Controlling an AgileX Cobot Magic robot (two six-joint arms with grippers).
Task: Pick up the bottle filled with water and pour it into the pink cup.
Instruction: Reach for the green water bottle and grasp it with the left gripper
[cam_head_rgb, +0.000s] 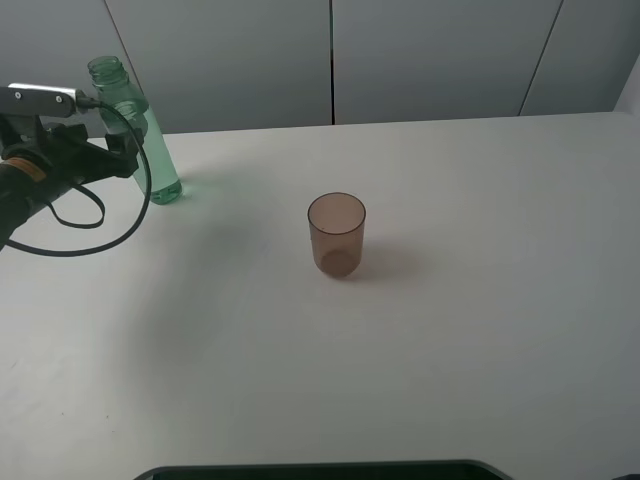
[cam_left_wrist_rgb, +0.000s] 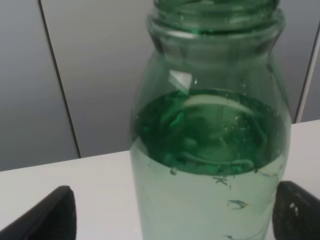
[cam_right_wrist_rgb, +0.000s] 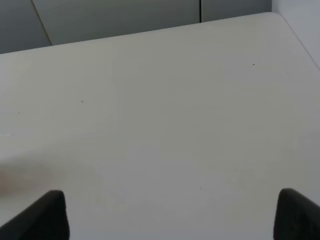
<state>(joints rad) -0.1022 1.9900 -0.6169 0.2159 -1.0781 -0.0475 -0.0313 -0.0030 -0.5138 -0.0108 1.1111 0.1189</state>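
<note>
While the bottle (cam_head_rgb: 160, 170) stands at the table's (cam_head_rgb: 480, 300) far-left edge, the left gripper (cam_left_wrist_rgb: 177, 212) straddles it with jaws spread, unclamped. The pink cup (cam_head_rgb: 337, 235) stands mid-table, well apart. The right gripper (cam_right_wrist_rgb: 170, 215) is released, holding nothing.

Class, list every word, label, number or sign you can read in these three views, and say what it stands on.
No text reads clearly in any view.
bottle: faint marks on its wall near the water line, too blurred to read.
left arm: a small pale patch, too small to read.
pink cup: no print visible.
</note>
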